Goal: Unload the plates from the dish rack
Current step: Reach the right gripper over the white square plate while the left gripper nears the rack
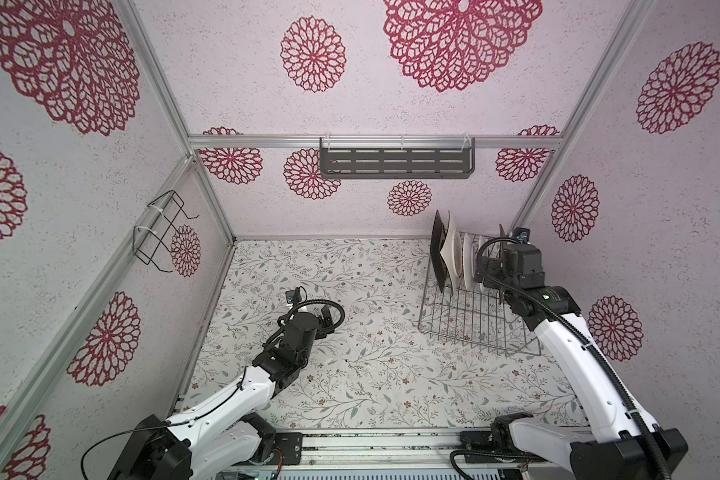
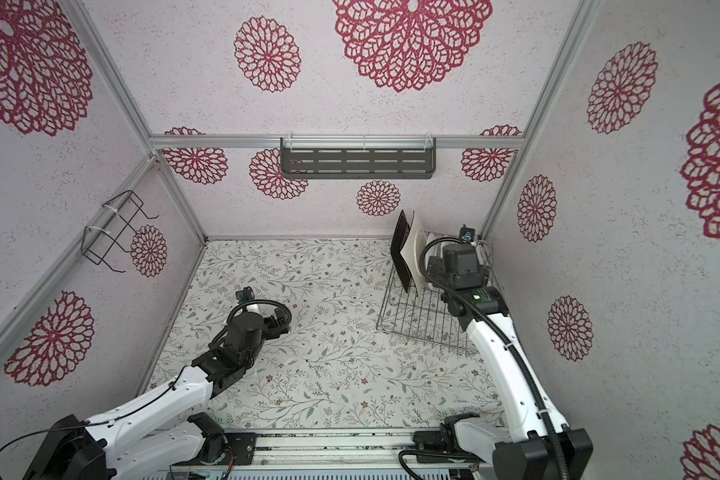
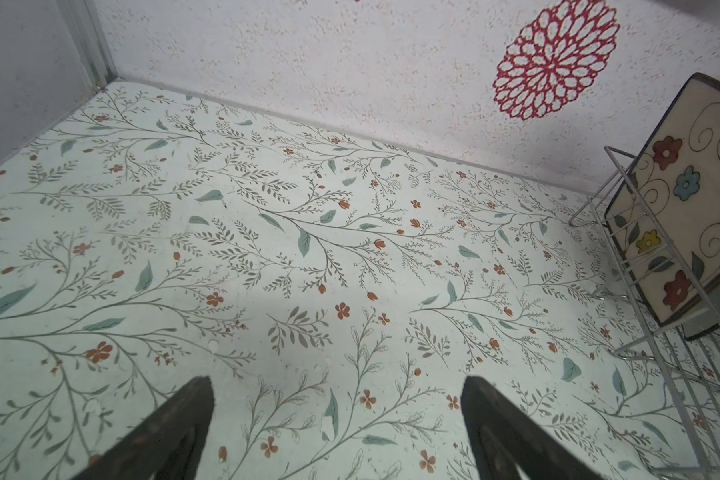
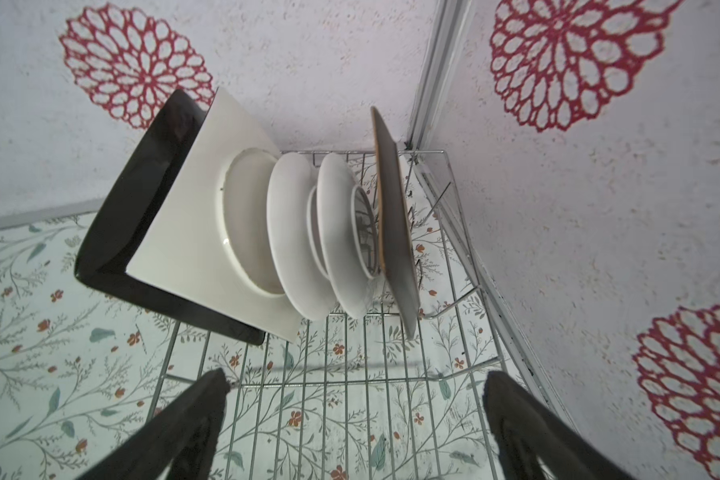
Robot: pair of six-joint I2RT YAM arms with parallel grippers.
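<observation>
**Top views:** you see the dish rack (image 1: 474,328) at 3 o'clock on the table (image 1: 350,374), with the plates (image 1: 449,253) upright at its far end. Your right gripper (image 1: 490,270) is over the rack and your left gripper (image 1: 329,316) at 9 o'clock. **Left wrist:** fingers (image 3: 171,432) spread apart above bare table, with a flowered plate (image 3: 674,216) standing in the rack. **Right wrist:** fingers (image 4: 184,428) spread apart, holding nothing, with the plates ahead

no legible text, labels, brands, numbers or signs anywhere
</observation>
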